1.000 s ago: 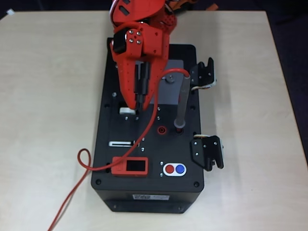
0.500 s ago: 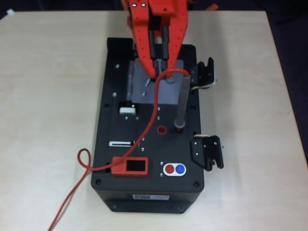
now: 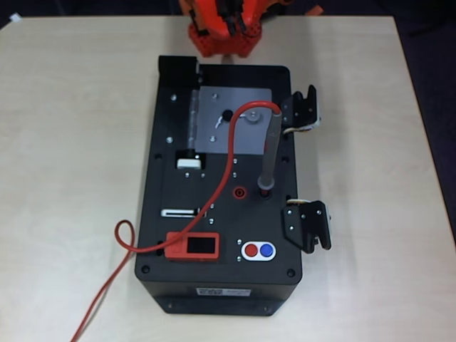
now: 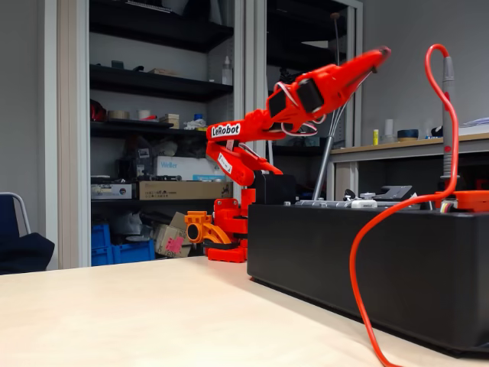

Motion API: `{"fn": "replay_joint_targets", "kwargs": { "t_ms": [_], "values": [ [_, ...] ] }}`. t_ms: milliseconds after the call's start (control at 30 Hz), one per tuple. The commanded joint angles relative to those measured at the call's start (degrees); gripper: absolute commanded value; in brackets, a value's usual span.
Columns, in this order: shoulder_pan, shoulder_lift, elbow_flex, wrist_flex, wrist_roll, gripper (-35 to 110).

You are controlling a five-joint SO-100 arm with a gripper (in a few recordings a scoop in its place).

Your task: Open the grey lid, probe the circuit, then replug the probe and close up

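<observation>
One black box [image 3: 221, 285] on one pale wooden table [image 3: 71, 142]; on the box top — one grey lid [image 3: 214, 107] with one small black knob [image 3: 226, 115]; one probe [image 3: 269, 153] standing upright, with one red cable [image 3: 121, 242]; two round sockets — one red socket [image 3: 240, 191], one black socket [image 3: 264, 192]; one red module [image 3: 191, 247] with one black screen [image 3: 201, 246]; two round buttons in one white oval — one red button [image 3: 251, 250], one blue button [image 3: 266, 250]; two black latches [image 3: 308, 225] on the right edge in the overhead view; one red arm [image 4: 306, 92] in the fixed view.
</observation>
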Motion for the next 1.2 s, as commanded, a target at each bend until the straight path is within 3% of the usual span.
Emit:
{"fn": "replay_joint_targets", "kwargs": {
  "t_ms": [0, 100, 300, 400, 633, 933, 1167],
  "values": [
    [0.44, 3.87, 2.02, -6.42, 5.54, 0],
    [0.0, 7.12, 4.31, -12.48, 10.72, 0],
    [-2.37, 13.97, 9.49, -24.08, 30.94, 0],
    [-1.32, 16.79, 10.99, -28.3, 35.33, 0],
    [1.58, 23.99, 13.89, -36.56, 37.09, 0],
    [11.16, 30.94, 14.33, -39.46, 37.88, 0],
    [15.47, 30.94, 14.68, -49.04, 39.73, 0]
  ]
}}
